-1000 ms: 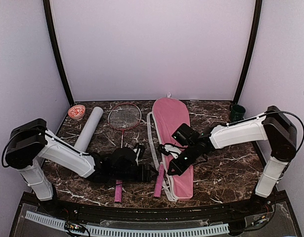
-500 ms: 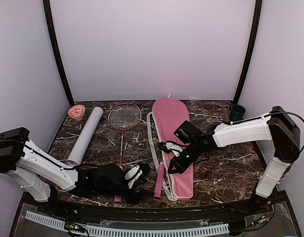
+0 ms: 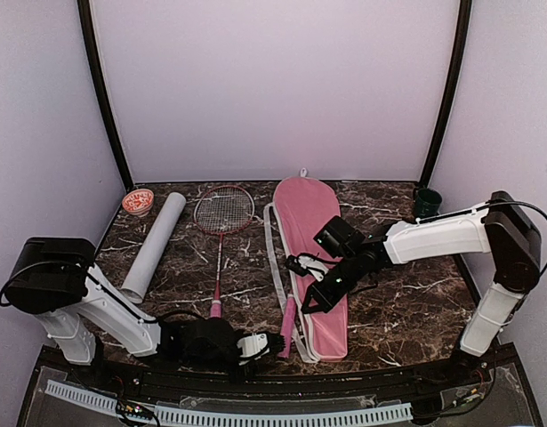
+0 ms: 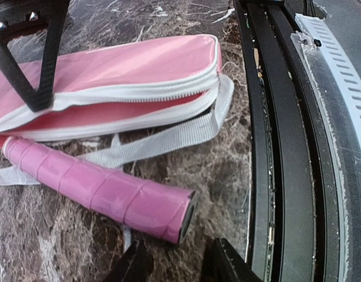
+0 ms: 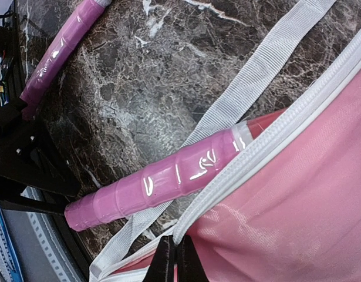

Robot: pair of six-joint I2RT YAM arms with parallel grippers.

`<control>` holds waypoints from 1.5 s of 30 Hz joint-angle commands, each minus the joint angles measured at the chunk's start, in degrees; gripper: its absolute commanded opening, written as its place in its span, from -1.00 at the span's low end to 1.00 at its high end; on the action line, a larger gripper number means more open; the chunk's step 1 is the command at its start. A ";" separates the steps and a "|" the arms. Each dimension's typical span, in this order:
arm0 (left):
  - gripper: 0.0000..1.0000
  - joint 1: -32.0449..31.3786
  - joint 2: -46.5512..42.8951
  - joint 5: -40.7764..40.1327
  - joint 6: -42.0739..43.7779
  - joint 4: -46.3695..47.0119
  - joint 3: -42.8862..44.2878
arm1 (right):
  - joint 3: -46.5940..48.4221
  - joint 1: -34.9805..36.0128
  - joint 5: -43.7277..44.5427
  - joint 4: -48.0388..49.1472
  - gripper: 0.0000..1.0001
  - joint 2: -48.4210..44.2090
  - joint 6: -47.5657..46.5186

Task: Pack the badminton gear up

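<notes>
Item 1, your left claw (image 4: pixel 177 267): fingers apart, nothing between them, tips just short of the racket handle (image 4: pixel 104 194), lower centre of the overhead view.
Item 2, your right claw (image 5: pixel 174 258): pinched together on the zip edge of the pink cover (image 5: pixel 297 194), centre right.

Glossy marbled table (image 3: pixel 415 302), matt cloth cover (image 3: pixel 309 213), woven strap (image 4: pixel 168 138), shiny taped handle (image 4: pixel 110 194).
</notes>
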 commanded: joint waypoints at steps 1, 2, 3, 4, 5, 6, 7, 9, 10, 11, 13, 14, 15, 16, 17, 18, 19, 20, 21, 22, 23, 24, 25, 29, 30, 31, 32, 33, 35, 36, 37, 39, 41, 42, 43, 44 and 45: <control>-0.28 -0.44 2.15 -1.86 4.12 8.37 0.35 | 1.07 -0.27 -2.61 0.31 -1.00 0.46 -0.19; -0.31 -0.38 2.51 -1.88 4.46 8.73 0.54 | 1.03 -0.23 -2.80 0.30 -1.00 0.63 -0.15; -0.35 -0.43 3.03 -1.52 4.87 9.00 0.91 | 0.99 -0.26 -3.14 0.37 -1.00 0.86 -0.11; -0.39 -0.48 3.56 -1.04 5.32 9.39 1.33 | 1.00 -0.27 -3.41 0.36 -1.00 0.88 -0.08; -0.42 -0.47 4.16 -0.92 5.69 9.70 1.77 | 0.98 -0.21 -3.50 0.45 -1.00 1.00 -0.10; -0.46 -0.45 4.82 -1.10 6.02 10.24 2.32 | 0.98 -0.19 -3.73 0.55 -1.00 1.00 -0.10; -0.50 -0.53 5.29 -1.32 6.36 11.05 2.61 | 0.98 -0.18 -3.95 0.56 -1.00 1.08 -0.10; -0.57 -0.49 5.58 -2.27 6.43 12.20 3.29 | 1.03 -0.05 -4.26 0.69 -1.00 1.25 0.00; -0.59 -0.46 5.46 -2.57 6.27 12.85 3.52 | 1.02 -0.01 -4.45 0.69 -1.00 1.31 -0.01; -0.61 -0.45 5.35 -2.88 6.12 13.52 3.89 | 1.05 0.14 -4.54 0.66 -1.00 1.39 0.04; -0.64 -0.47 5.49 -3.43 5.91 13.86 4.85 | 1.07 0.32 -4.98 0.69 -1.00 1.34 0.15; -0.66 -0.48 5.68 -3.60 5.89 13.84 5.31 | 1.01 0.39 -5.33 0.84 -1.00 1.24 0.28; -0.67 -0.53 5.95 -3.87 5.70 14.09 5.67 | 0.93 0.39 -5.60 1.05 -1.00 1.27 0.45; -0.67 -0.46 6.16 -3.93 5.49 14.43 5.92 | 0.90 0.45 -5.82 1.23 -1.00 1.27 0.67; -0.67 -0.50 6.50 -3.76 5.38 14.71 6.24 | 0.89 0.51 -6.09 1.26 -1.00 1.25 0.81; -0.68 -0.48 6.99 -3.68 5.32 14.56 6.81 | 0.93 0.59 -6.29 1.39 -1.00 1.19 1.02; -0.68 -0.45 7.58 -3.78 5.20 14.17 7.55 | 0.98 0.65 -6.41 1.56 -1.00 1.09 1.18; -0.69 -0.52 8.34 -3.70 5.16 14.26 8.04 | 0.97 0.68 -6.92 1.86 -1.00 0.78 1.21; -0.69 -0.47 9.08 -3.67 5.09 14.84 8.30 | 0.98 0.74 -7.49 2.13 -1.00 0.42 1.32; -0.69 -0.45 9.89 -3.91 4.98 15.50 8.42 | 0.92 0.70 -7.80 2.43 -1.00 0.12 1.64; -0.69 -0.47 10.25 -4.16 4.86 15.92 8.56 | 0.89 0.70 -8.21 2.65 -1.00 -0.04 1.92; -0.69 -0.49 10.40 -4.43 4.95 16.14 8.75 | 0.89 0.70 -9.01 2.68 -1.00 -0.12 2.29; -0.69 -0.46 10.34 -4.54 5.20 16.31 8.88 | 0.86 0.77 -9.79 2.85 -1.00 -0.05 2.57; -0.69 -0.47 9.53 -4.64 5.27 17.40 9.26 | -0.26 1.26 -11.90 4.82 -1.00 -0.54 4.19; -0.69 -0.50 9.40 -4.62 5.23 17.58 9.42 | -0.40 1.31 -12.31 5.17 -1.00 -0.57 4.36; -0.69 -0.50 9.37 -4.64 5.46 17.57 9.71 | -0.50 1.39 -12.52 5.54 -1.00 -0.67 4.71; -0.68 -0.47 9.55 -4.68 5.64 17.24 10.20 | -0.73 1.40 -12.98 6.02 -1.00 -0.87 5.10; -0.68 -0.50 9.96 -4.78 5.84 16.73 10.78 | -0.96 1.40 -13.34 6.54 -1.00 -1.10 5.55; -0.69 -0.46 10.55 -4.86 5.97 16.86 11.32 | -1.25 1.40 -14.18 7.46 -1.00 -1.50 6.35; -0.68 -0.47 10.67 -4.96 5.98 17.13 11.34 | -1.50 1.40 -14.50 7.86 -1.00 -1.61 6.72; -0.68 -0.48 10.62 -4.89 5.91 17.18 11.34 | -1.63 1.28 -14.72 7.94 -1.00 -1.70 6.97; -0.68 -0.50 10.54 -4.94 5.81 16.35 11.58 | -1.93 0.88 -14.11 7.62 -1.00 -1.86 6.85; -0.68 -0.49 10.37 -5.87 5.78 16.79 11.01 | -2.86 0.20 -14.29 8.35 -1.00 -1.82 7.62; -0.68 -0.52 10.11 -6.40 5.72 17.23 10.65 | -3.51 -0.17 -14.39 9.03 -1.00 -1.57 8.27; -0.67 -0.47 9.77 -6.83 5.57 17.75 10.35 | -3.94 -0.26 -14.29 9.35 -1.00 -1.24 8.63; -0.67 -0.45 9.33 -7.16 5.42 18.58 9.95 | -4.31 -0.27 -13.91 9.41 -1.00 -0.87 8.91; -0.67 -0.50 8.90 -7.40 5.14 19.21 9.79 | -4.76 -0.32 -13.69 9.59 -1.00 -0.51 9.20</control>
